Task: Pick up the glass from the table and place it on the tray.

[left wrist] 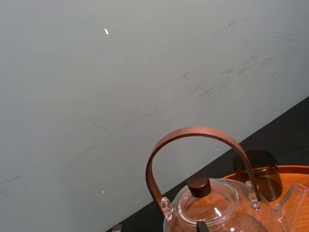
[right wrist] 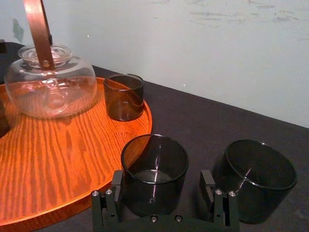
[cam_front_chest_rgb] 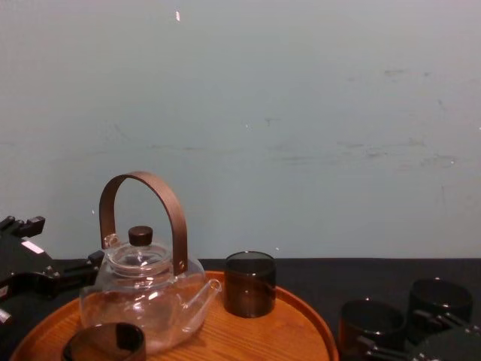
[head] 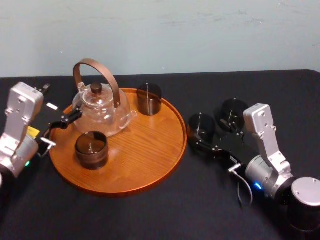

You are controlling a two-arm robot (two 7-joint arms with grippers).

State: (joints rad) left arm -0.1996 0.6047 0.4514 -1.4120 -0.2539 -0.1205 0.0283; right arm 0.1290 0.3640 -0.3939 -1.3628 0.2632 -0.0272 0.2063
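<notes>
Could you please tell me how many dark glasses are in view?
4 glasses: two on the tray, far edge and near; two on the table, one between the right end effector's open fingers, one beside it.

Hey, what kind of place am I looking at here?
Likely a robot test bench, not a home: a plain black table against a bare pale wall, a teapot staged on a wooden tray, and the right gripper around a glass.

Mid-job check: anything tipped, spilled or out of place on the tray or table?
Nothing stands out. The teapot and both glasses on the tray stand upright, as do the two glasses on the table; no spill. The right pincer sits open around the nearer table glass; the left pincer is beside the teapot.
</notes>
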